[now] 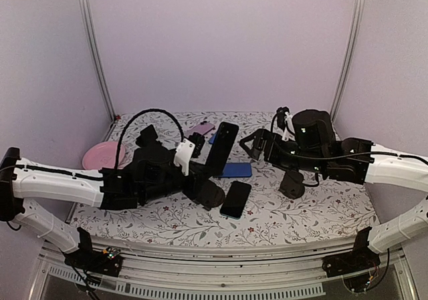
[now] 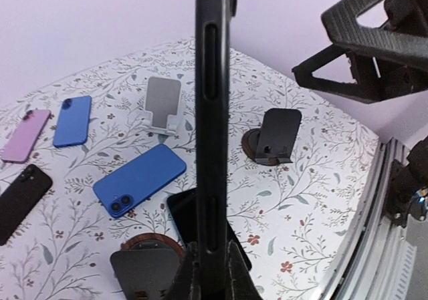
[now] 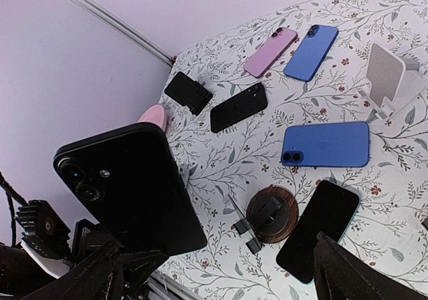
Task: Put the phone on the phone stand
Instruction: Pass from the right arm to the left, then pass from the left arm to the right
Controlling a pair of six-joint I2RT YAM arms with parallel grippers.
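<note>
Hanging clear above the flower-print surface [image 1: 301, 213], the black phone [image 1: 222, 147] is held upright by its lower end, with the left claw [image 1: 208, 173] clamped shut on its two flat faces (only a thin dark edge is seen from the left wrist). It's not seated on anything. A round-based phone stand [image 1: 204, 193] is found just below and beside that claw, with nothing on it. A second black phone [image 1: 235, 198] is laid flat right next to the stand, and a blue phone [image 1: 236, 170] is laid flat a bit farther back. Off to the right, another dark stand [image 1: 292, 183] is parked under the right arm. The right claw [image 1: 257, 146] is spread wide open with nothing in it, raised near the held phone. A white stand [image 2: 164, 103], a pink phone [image 3: 270, 51] and a second blue phone [image 3: 311, 43] are lined up toward the back.
</note>
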